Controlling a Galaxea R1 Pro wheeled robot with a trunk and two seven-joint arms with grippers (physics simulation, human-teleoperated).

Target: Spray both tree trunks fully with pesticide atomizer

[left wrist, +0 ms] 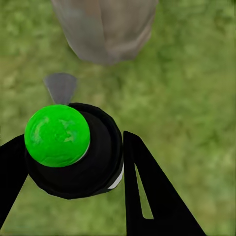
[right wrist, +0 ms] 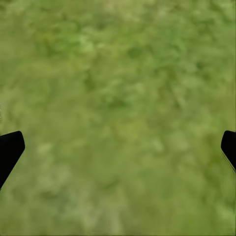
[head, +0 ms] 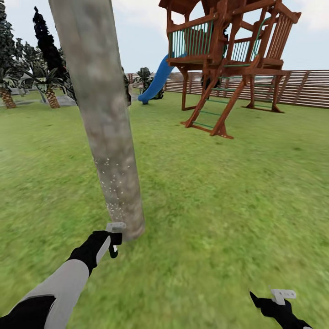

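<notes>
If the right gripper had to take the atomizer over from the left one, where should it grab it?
Probably the round black body of the atomizer, low on its free side. The left gripper clamps the body across its width, and the bright green top is rounded, likely slippery. The right gripper hangs open over grass.

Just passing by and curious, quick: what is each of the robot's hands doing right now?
Left gripper: closed around the pesticide atomizer, aimed at the tree trunk.
Right gripper: open, empty, over the grass.
</notes>
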